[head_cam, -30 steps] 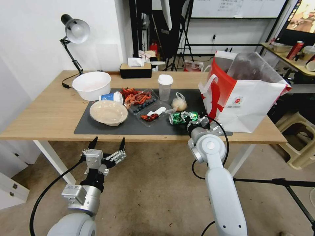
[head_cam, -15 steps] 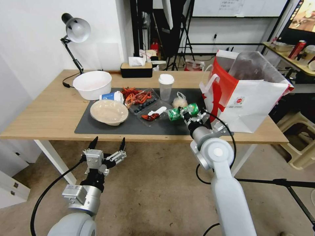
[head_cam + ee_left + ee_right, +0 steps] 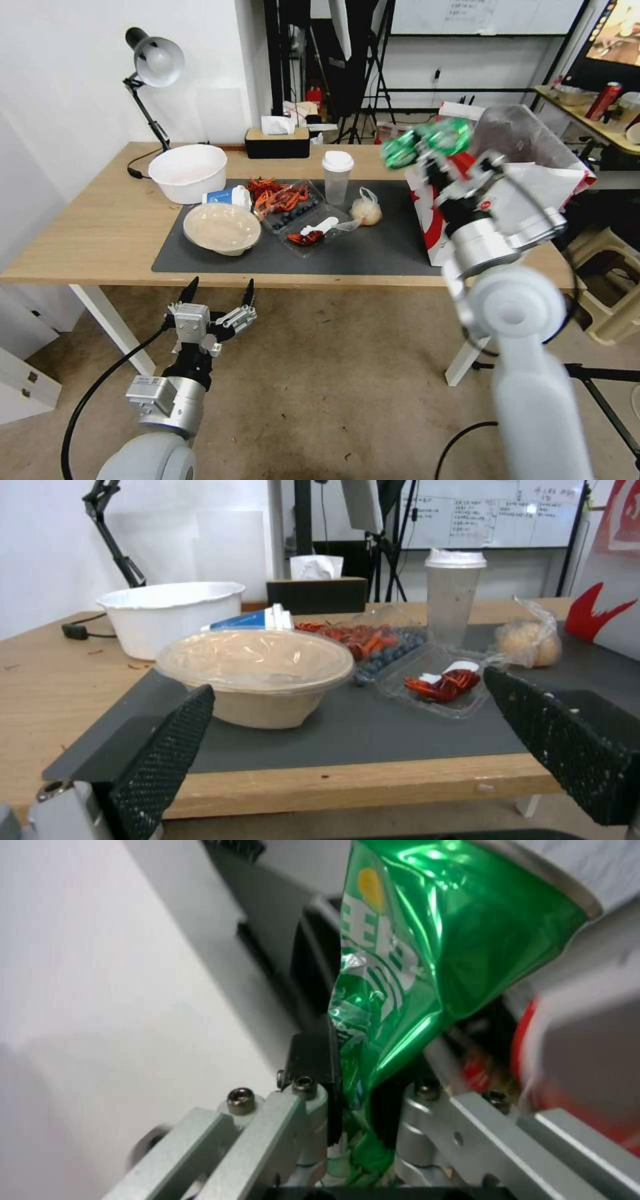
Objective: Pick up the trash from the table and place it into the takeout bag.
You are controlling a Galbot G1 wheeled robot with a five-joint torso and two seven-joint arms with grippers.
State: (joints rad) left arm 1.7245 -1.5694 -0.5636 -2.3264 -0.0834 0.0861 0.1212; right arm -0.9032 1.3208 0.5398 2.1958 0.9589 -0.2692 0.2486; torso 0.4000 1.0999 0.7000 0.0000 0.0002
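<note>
Carry step, by the look of it: crushed green can (image 3: 427, 141) pinched in the right tool (image 3: 430, 157), raised well above the tabletop (image 3: 100, 233) and up near the left upper rim of the takeout bag (image 3: 527, 200). Clamped narrow on the can's creased waist in the right wrist view, can (image 3: 413, 965) standing up between the black pads (image 3: 313, 1060), white-and-red bag paper close behind it. Not yet over the foil-lined mouth, so far as can be judged from the head view; more beside the bag's rim than above its opening.

Left tool (image 3: 217, 303) parked low in front of the tabletop edge, spread wide, holding nothing, with its black fingers (image 3: 167, 750) framing the leftovers in the left wrist view.

Left on the dark mat (image 3: 373, 250): beige bowl (image 3: 221, 229), blue-and-white paper cup (image 3: 227, 197), clear trays of red scraps (image 3: 293, 207), lidded cup (image 3: 336, 177), knotted plastic bag (image 3: 365, 211).

Next move, as a judgement only: shift the can further right until clear above the bag's mouth, then part the pads for a clean drop. Caution at the rim and the white handle (image 3: 420, 170), since a brush there could tip or fold the paper wall.
</note>
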